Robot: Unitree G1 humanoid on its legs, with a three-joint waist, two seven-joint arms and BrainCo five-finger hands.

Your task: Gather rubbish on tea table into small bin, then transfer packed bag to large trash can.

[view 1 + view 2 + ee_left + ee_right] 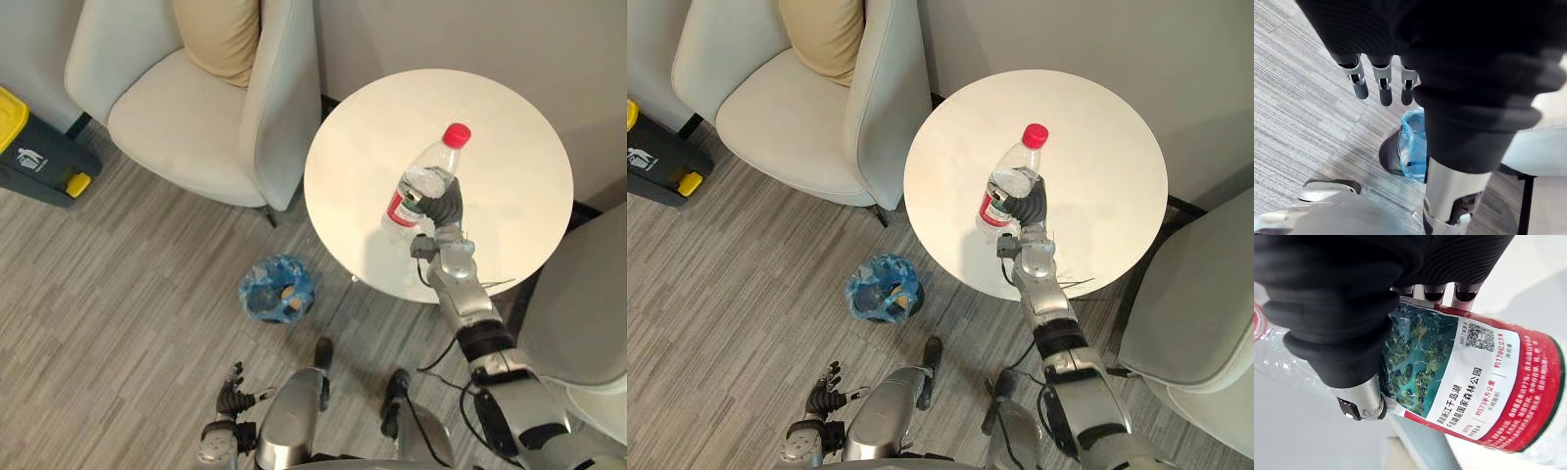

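Right hand clamped round red-capped bottle over the round desk — fingertips hidden behind its label. Left hand, fingers slack, at 7 o'clock; blue-lined small bin at desk's 8 o'clock.

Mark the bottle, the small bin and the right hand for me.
bottle [423, 180]: left eye view, clear crumpled body.
small bin [252, 286]: left eye view, blue liner at the rim.
right hand [444, 204]: left eye view, dark back cover.

1 bottle, 1 table, 1 small bin, 1 large trash can, 2 chairs, 1 cushion.
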